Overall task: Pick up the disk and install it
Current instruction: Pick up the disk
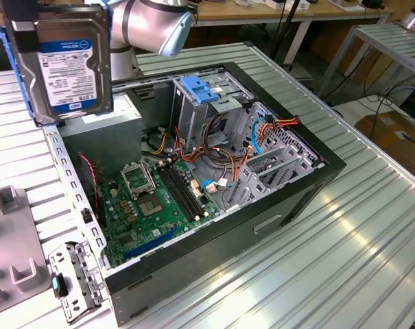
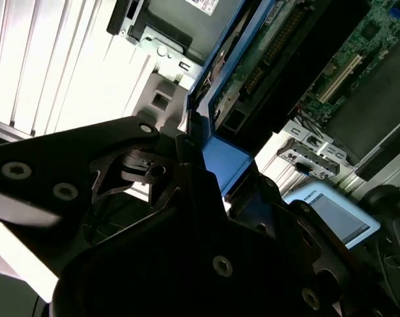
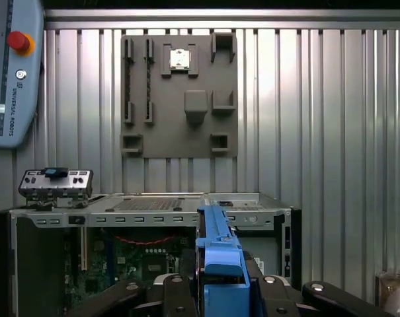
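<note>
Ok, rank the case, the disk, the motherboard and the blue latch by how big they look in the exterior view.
1. the case
2. the disk and the motherboard: about alike; the disk is held up near the camera, which inflates it
3. the blue latch

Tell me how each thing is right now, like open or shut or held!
disk: held upright in the air, not yet in the computer
gripper: shut on the disk
computer case: lying on its side, open, cover off
metal bracket: lying on the table beside the case
</note>
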{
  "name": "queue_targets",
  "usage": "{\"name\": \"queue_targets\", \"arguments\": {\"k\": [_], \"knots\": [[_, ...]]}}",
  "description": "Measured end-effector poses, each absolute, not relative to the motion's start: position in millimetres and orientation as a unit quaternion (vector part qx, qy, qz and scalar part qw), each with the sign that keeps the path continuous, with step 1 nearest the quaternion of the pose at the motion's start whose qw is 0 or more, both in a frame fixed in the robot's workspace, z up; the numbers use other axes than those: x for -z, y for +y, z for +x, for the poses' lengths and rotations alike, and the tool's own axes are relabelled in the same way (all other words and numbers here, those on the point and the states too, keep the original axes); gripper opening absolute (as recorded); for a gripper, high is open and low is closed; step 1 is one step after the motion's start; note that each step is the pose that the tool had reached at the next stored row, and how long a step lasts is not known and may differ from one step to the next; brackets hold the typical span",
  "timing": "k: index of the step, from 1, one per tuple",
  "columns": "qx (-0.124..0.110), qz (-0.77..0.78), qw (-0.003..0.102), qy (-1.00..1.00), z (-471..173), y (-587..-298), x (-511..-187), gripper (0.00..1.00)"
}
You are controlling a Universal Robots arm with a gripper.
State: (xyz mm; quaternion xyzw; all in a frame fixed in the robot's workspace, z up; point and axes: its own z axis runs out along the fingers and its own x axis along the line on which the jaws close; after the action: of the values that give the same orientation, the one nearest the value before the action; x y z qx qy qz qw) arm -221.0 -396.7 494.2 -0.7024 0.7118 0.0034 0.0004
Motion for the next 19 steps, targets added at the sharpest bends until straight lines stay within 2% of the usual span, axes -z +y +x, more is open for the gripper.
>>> {"name": "queue_targets", "arguments": {"k": [10, 19], "knots": [[-0.003, -0.702, 0.000, 0.712, -167, -398, -493, 0.37], [-0.003, -0.702, 0.000, 0.712, -164, -415, -493, 0.37]]}}
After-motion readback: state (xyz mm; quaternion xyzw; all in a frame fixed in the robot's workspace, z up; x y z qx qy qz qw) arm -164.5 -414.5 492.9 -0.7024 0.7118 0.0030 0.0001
